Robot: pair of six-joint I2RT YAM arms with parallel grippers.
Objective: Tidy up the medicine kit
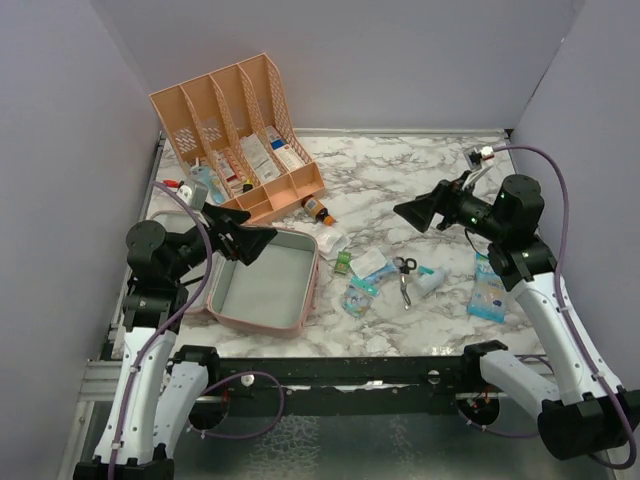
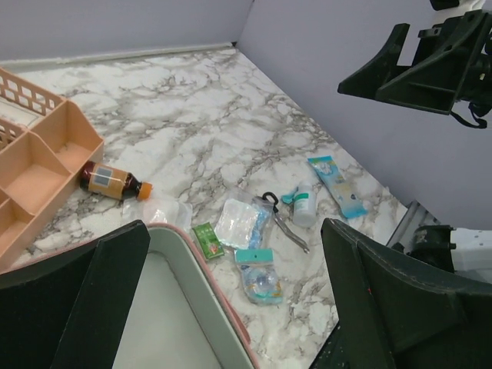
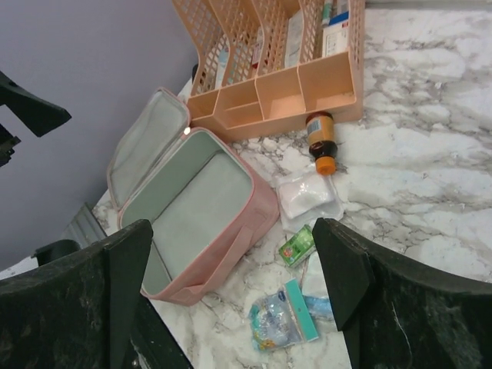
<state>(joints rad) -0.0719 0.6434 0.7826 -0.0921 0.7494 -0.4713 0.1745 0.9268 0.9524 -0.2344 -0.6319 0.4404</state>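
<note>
The pink medicine kit (image 1: 262, 288) lies open at the front left, its grey-green inside bare; it also shows in the right wrist view (image 3: 192, 204) and the left wrist view (image 2: 165, 307). My left gripper (image 1: 255, 243) hangs open and empty above its far edge. My right gripper (image 1: 415, 212) is open and empty, raised over the table's right middle. Loose items lie right of the kit: a white gauze packet (image 3: 310, 196), a green sachet (image 3: 296, 246), a teal-topped bag (image 3: 284, 319), scissors (image 1: 404, 279), a white tube (image 1: 430, 279) and a brown bottle (image 1: 318, 210).
A peach slotted desk organizer (image 1: 235, 135) with boxes stands at the back left. A blue-white packet (image 1: 487, 295) lies near the right edge. Purple walls close in the left, back and right sides.
</note>
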